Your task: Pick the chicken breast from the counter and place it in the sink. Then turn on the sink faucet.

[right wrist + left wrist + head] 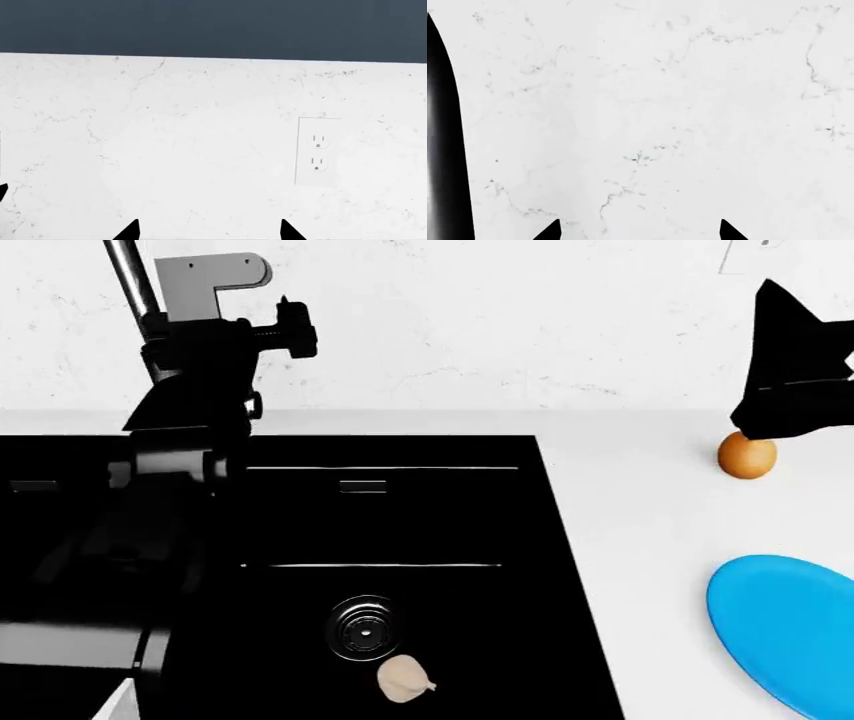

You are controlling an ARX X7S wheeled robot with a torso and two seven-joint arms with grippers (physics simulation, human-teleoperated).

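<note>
One chicken breast [406, 680] in the sink [441, 530], one egg [746, 455], one plate [790, 632]; both end effectors spread, empty.

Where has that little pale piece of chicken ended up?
In the head view, the chicken breast lies on the floor of the black sink, just below the round drain.

Black left arm raised high at the left of the head view, its grey-and-black left gripper [220, 300] up near the top. In the left wrist view, 2 black fingertips [550, 231] spread well apart, nothing between them. Black right gripper [801, 365] lifted at the far right edge. In the right wrist view, 2 black fingertips [128, 231] likewise parted and empty.
</note>
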